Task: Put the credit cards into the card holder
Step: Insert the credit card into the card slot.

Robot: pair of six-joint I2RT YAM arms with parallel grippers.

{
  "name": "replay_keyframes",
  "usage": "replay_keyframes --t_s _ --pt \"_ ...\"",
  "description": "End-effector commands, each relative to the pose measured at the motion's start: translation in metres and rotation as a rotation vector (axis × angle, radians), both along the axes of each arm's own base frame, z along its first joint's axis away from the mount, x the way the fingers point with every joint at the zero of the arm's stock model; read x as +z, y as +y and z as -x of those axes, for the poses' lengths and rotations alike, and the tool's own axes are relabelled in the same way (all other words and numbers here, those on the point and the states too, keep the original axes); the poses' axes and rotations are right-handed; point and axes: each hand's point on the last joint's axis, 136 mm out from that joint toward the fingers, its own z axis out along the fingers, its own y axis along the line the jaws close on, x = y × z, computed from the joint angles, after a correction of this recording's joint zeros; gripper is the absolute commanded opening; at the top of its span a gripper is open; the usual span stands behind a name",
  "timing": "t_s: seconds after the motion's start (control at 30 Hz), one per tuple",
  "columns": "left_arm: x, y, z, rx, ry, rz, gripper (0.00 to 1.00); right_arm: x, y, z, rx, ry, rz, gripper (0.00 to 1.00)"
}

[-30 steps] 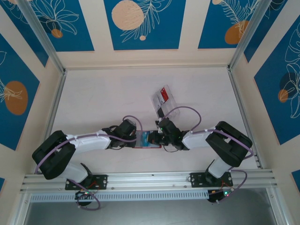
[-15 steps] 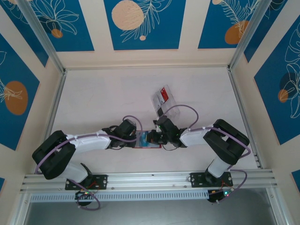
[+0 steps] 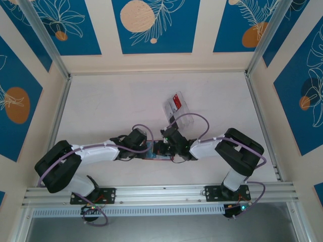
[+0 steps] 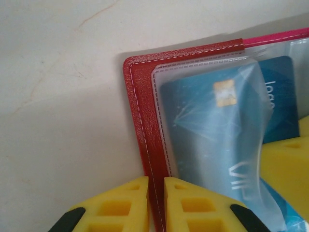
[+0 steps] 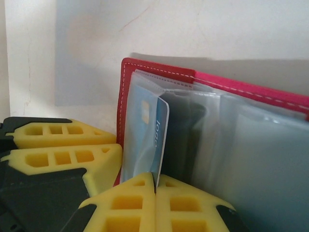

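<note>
The dark red card holder [image 4: 145, 121] lies open on the table, its clear sleeves facing up. My left gripper [image 4: 156, 186] is shut on the red cover's edge [image 3: 156, 157]. A teal-blue credit card [image 5: 157, 130] stands on edge, partly inside the leftmost clear sleeve [image 4: 212, 135]. My right gripper [image 5: 155, 180] is shut on that card's near edge. In the top view both grippers meet over the card holder, the left gripper [image 3: 150, 149] from the left and the right gripper [image 3: 163, 147] from the right.
A clear plastic tray [image 3: 184, 119] lies behind the grippers and holds a red card [image 3: 176, 102]. The left gripper's yellow fingers [image 5: 63, 152] press close beside the card holder. Aluminium rails [image 3: 151, 192] border the table.
The right arm has shifted a little to the left, carrying the teal-blue card further over the card holder. The left arm has stayed put.
</note>
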Motion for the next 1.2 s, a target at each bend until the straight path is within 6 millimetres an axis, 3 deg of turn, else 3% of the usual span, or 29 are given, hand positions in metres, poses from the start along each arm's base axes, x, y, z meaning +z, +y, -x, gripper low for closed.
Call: replay_keyframes --t_s 0.0,0.1,0.3,0.5,0.67,0.8,0.93,1.17 --pt "-0.013 -0.006 0.023 -0.057 0.081 0.0 0.14 -0.029 -0.009 0.025 0.059 0.102 0.109 0.0" --pt "-0.013 -0.004 0.023 -0.047 0.078 -0.001 0.13 -0.023 -0.008 0.029 0.094 0.113 0.123 0.02" --pt "-0.015 -0.002 0.024 -0.036 0.08 -0.001 0.14 -0.009 -0.013 0.035 0.141 0.126 0.126 0.23" --pt "-0.016 0.0 0.024 -0.032 0.078 -0.005 0.13 0.003 -0.021 0.035 0.162 0.157 0.097 0.28" --pt "-0.018 0.001 0.025 -0.029 0.08 -0.007 0.13 0.026 -0.025 0.032 0.19 0.128 0.084 0.31" --pt "-0.018 0.001 0.026 -0.03 0.079 -0.003 0.13 0.03 -0.031 0.025 0.18 0.108 0.13 0.26" --pt "-0.018 0.001 0.026 -0.032 0.078 -0.004 0.13 0.023 -0.032 0.018 0.164 0.111 0.197 0.01" --pt "-0.017 0.004 0.026 -0.031 0.074 -0.009 0.14 0.004 -0.029 0.018 0.165 0.139 0.284 0.0"
